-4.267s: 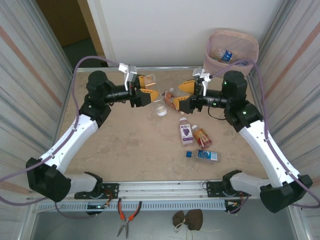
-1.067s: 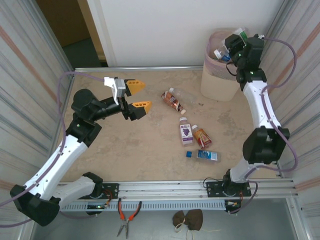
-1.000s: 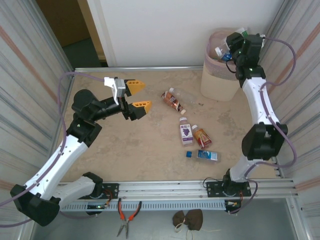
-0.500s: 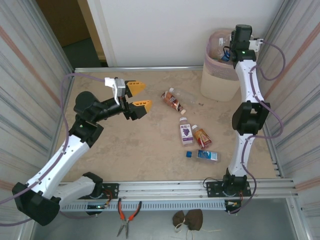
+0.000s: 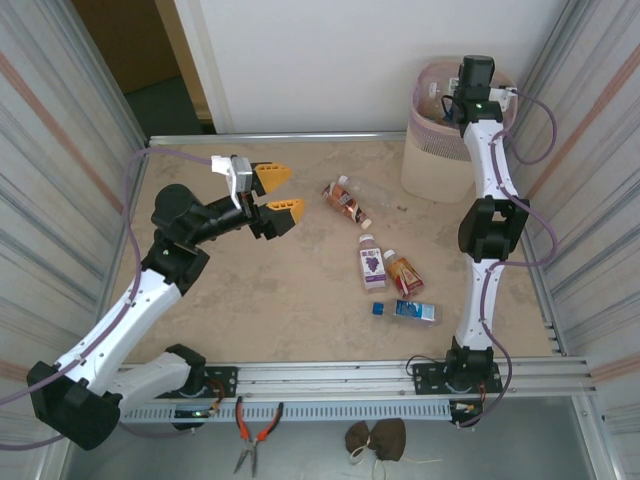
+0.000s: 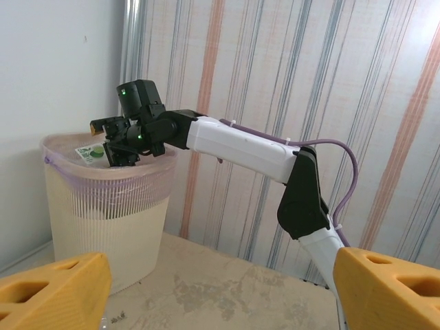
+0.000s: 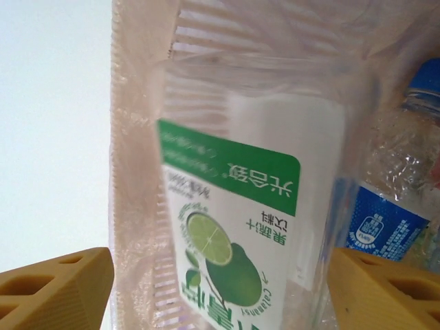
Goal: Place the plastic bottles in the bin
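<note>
My right gripper (image 5: 455,100) reaches over the bin (image 5: 435,160) at the far right corner. In the right wrist view it (image 7: 220,265) is open, and a white-green lime-label bottle (image 7: 240,227) sits loose between its fingers against the pinkish bag. Deeper inside the bin (image 7: 206,41) lies a blue-label bottle (image 7: 381,227). The left wrist view shows that lime-label bottle (image 6: 89,152) at the rim of the bin (image 6: 103,206). On the table lie a brown bottle (image 5: 345,200), a purple-label bottle (image 5: 371,263) and an orange-label bottle (image 5: 404,273). My left gripper (image 5: 277,192) hovers open and empty left of the brown bottle.
A blue-label bottle (image 5: 408,311) lies nearest the front rail. Striped metal walls close in both sides and a white wall stands behind the bin. My right arm (image 6: 240,144) stretches across the right side. Pliers (image 5: 255,432) lie below the front rail.
The right gripper has swung further over the bin and its jaws have opened, freeing the lime-label bottle. The left arm has barely shifted and stays open.
</note>
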